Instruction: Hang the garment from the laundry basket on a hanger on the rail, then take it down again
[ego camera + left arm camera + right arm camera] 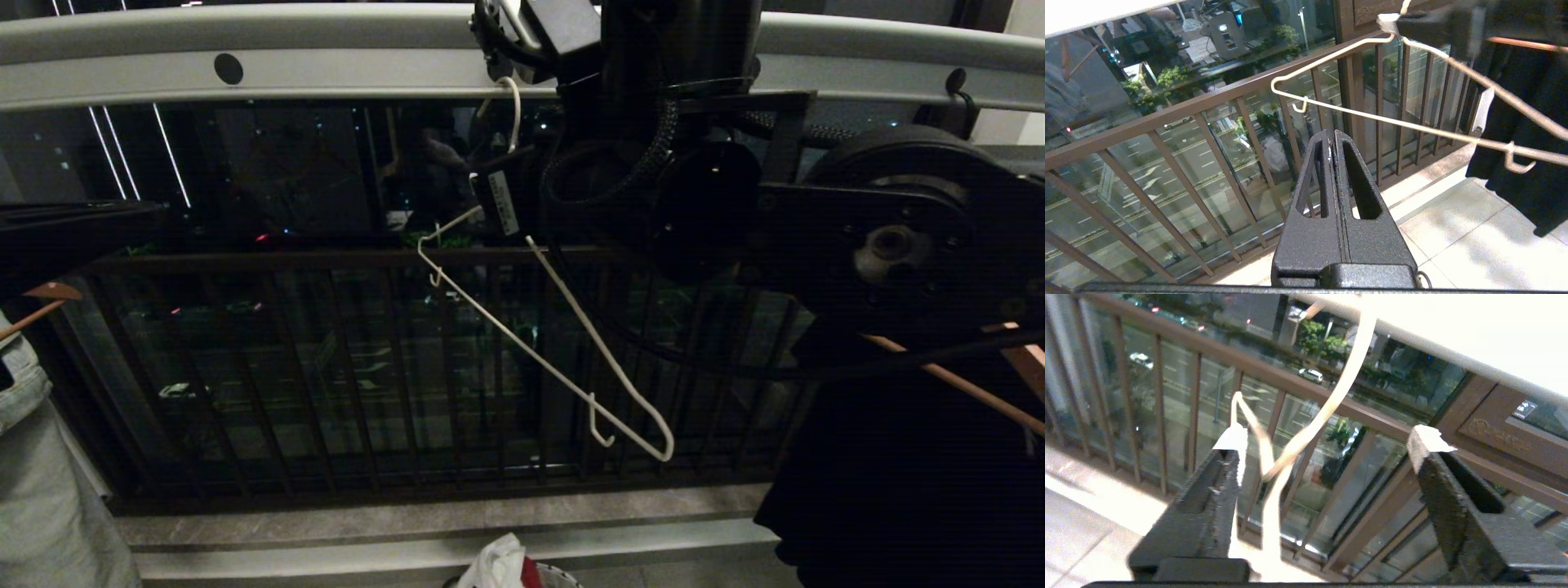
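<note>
R arm raised to rail (326,73), right claw (1327,449) open w/ hanger (555,359) neck between fingers. L wrist view – left claw (1333,141) closed, empty, facing balcony railing (1167,118).

A dark barred balcony railing (326,367) is running across the far side above a pale tiled floor (343,523), night lights showing beyond.
</note>
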